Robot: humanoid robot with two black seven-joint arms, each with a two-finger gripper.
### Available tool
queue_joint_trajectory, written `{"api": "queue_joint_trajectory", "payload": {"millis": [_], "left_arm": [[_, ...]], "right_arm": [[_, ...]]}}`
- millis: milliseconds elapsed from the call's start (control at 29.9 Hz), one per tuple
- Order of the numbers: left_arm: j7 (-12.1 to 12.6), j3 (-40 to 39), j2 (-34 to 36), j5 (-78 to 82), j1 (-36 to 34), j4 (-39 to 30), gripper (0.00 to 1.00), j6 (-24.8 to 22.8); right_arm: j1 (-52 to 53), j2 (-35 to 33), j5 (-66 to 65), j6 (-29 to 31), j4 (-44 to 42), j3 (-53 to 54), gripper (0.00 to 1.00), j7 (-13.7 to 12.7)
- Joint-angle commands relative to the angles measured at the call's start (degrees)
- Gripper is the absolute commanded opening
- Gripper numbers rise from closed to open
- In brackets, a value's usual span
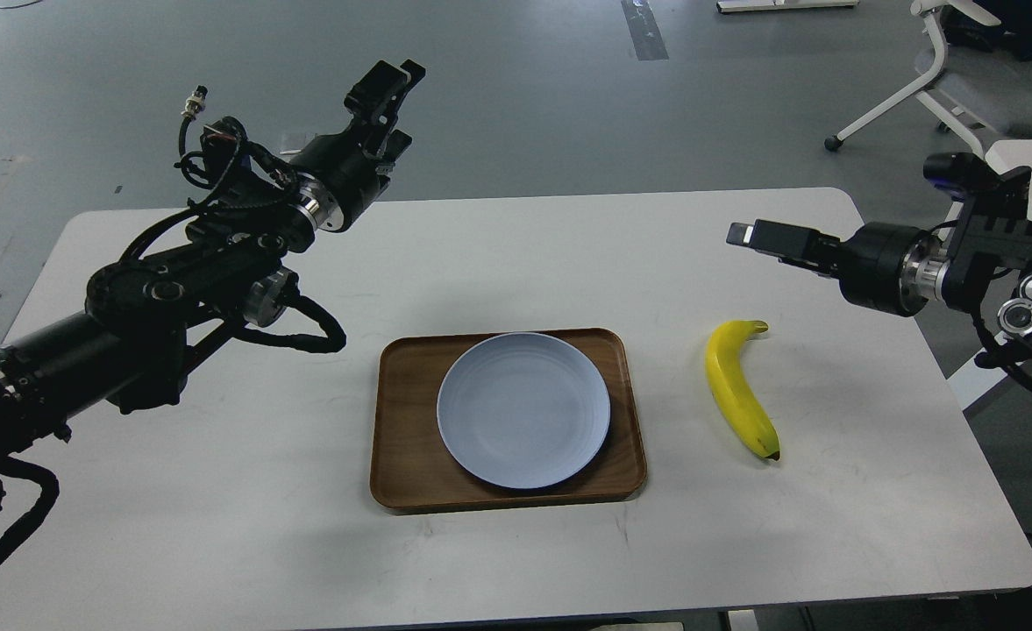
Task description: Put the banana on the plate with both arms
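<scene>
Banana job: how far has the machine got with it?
Nothing looks done yet. The banana lies on the table, right of the empty plate on its wooden tray. Neither the left claw nor the right claw holds anything. Grasping and placing remain.

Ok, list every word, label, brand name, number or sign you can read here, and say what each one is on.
None can be read.
The banana, plate, wooden tray and table show no print or sticker.
The left gripper and right gripper show no readable marking. A pale patch at the right gripper's tip is too small to read as text.
</scene>
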Motion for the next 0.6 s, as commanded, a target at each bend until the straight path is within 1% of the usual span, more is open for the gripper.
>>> {"api": "queue_joint_trajectory", "payload": {"millis": [0,67,100,134,200,334,434,468,501,568], "left_arm": [[1.6,-2.2,0.6,-1.1,0.6,0.0,1.0,-0.5],[1.4,-2.1,0.6,-1.1,0.9,-0.1,0.99,-0.4],[1.4,-2.1,0.6,-1.1,1.1,-0.3,1.0,-0.4],[1.4,-2.1,0.6,-1.1,1.1,-0.3,1.0,-0.4],[1.3,-2.2,0.8,-1.1,1.9,-0.5,1.0,-0.3],[1.1,-2.3,0.8,-1.1,2.1,-0.6,1.0,0.0],[0.1,-2.3,0.8,-1.1,2.2,-0.6,1.0,0.0],[-0.5,-2.3,0.9,-1.0,2.2,-0.6,1.0,0.0],[-0.9,-2.2,0.9,-1.0,2.5,-0.6,1.0,0.0],[-1.0,-2.2,1.0,-1.0,2.9,-0.6,0.99,0.0]], "right_arm": [[0.4,-1.1,-9.3,-0.6,0.5,-4.1,0.96,-0.2],[0.2,-0.8,-9.4,-0.7,0.5,-5.2,0.95,-1.8],[0.0,-0.5,-9.1,-0.9,0.3,-5.5,0.93,-3.3],[0.0,-0.5,-9.1,-0.9,0.3,-5.5,0.93,-3.4],[-0.4,0.6,-8.7,-0.9,0.3,-5.7,0.91,-4.5],[-0.4,2.5,-8.5,-1.1,-0.4,-5.9,0.89,-4.6],[-0.4,3.8,-8.0,-2.4,-0.7,-6.0,0.88,-4.9],[-0.4,4.4,-6.8,-3.2,-0.7,-6.3,0.88,-5.5],[-0.6,5.1,-5.6,-3.9,-0.7,-6.5,0.88,-6.9],[-0.7,5.6,-4.5,-4.1,-0.7,-7.3,0.86,-8.2]]}}
